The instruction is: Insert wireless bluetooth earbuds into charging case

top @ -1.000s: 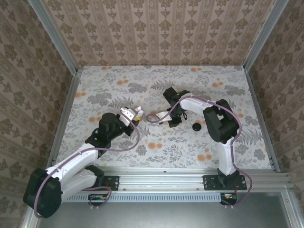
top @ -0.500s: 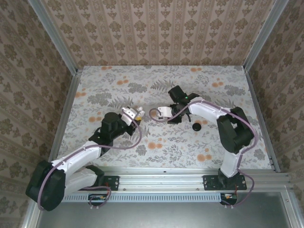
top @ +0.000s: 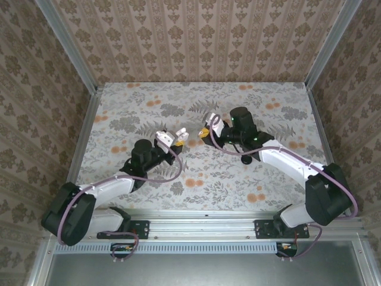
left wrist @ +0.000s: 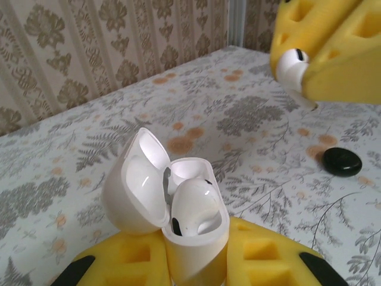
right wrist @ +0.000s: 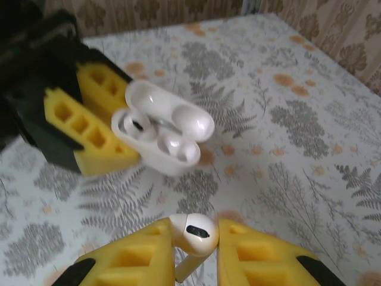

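The charging case (left wrist: 181, 229) stood upright in the clenched left end effector (left wrist: 193, 265), its lower body pinched between the yellow foam pads. Its lid (left wrist: 137, 187) was swung open toward 10 o'clock in the left wrist view. A second earbud (left wrist: 199, 205) already sat in one well of the case, glossy and white.

From above, the case (top: 180, 135) was held off the floral counter (top: 149, 101) near its middle, at the tip of the left end effector (top: 172, 138). The right end effector (top: 208, 126) lay just beside it, between 2 and 3 o'clock from the case – close, but not touching.

The right end effector (right wrist: 196, 256) was closed on a white earbud (right wrist: 193, 233), its rounded head up between the yellow pads and its stem pointing down toward 7 o'clock. In the right wrist view the open case (right wrist: 161, 134) sat at about 11 o'clock from that earbud, apart from it, its open wells turned toward the camera.

From the left wrist the same white earbud (left wrist: 292, 65) showed at 1 o'clock, poking out of the right end effector (left wrist: 324, 47). A small black disc (top: 246, 159) lay flat on the counter – about 4 o'clock from the right end effector in the top view.
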Robot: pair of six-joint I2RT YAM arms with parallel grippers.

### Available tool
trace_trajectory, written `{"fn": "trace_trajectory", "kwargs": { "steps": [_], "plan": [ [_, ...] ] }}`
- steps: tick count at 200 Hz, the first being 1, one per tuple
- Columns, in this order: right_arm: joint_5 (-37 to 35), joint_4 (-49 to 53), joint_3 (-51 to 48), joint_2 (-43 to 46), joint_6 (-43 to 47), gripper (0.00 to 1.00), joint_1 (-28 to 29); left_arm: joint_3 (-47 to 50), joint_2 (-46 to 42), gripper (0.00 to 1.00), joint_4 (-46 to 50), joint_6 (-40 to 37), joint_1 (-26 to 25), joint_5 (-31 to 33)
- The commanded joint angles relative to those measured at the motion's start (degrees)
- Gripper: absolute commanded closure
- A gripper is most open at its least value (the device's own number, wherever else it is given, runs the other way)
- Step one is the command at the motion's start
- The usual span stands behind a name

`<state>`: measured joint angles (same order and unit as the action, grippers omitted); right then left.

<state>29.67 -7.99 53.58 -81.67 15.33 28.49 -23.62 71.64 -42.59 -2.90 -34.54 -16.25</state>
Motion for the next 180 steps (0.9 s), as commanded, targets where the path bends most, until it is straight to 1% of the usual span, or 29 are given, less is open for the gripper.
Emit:
{"fn": "trace_trajectory", "kwargs": {
  "steps": [1, 25, 55, 76, 111, 140, 180],
  "plan": [
    [3.5, -15.7, -2.3, 1.5, -14.7, 0.79, -0.3, -0.3, 0.7, 0.83, -8.4, 1.4, -0.8, -2.7],
    [4.0, -23.4, -4.0, 1.5, -20.7, 0.79, -0.2, -0.5, 0.7, 0.83, -9.7, 1.2, -1.3, -3.3],
    [4.8, -28.1, -4.6, 0.5, -23.8, 0.79, 0.4, -0.8, 0.7, 0.83, -10.8, 1.5, -1.7, -3.9],
    [4.3, -30.3, -4.7, -0.1, -24.4, 0.79, 1.0, -1.1, 0.7, 0.83, -10.8, 1.7, -1.8, -4.1],
    [3.6, -31.1, -4.5, -1.4, -23.7, 0.79, 2.0, -1.3, 0.4, 0.83, -11.8, 3.0, -1.9, -4.3],
    [3.4, -33.2, -5.3, -2.7, -23.8, 0.79, 1.9, -0.9, 0.0, 0.83, -13.0, 4.9, -2.1, -3.7],
    [3.4, -35.9, -5.5, -4.8, -25.0, 0.79, 1.9, -0.6, -0.5, 0.83, -13.3, 5.1, -2.5, -3.7]
  ]
}}
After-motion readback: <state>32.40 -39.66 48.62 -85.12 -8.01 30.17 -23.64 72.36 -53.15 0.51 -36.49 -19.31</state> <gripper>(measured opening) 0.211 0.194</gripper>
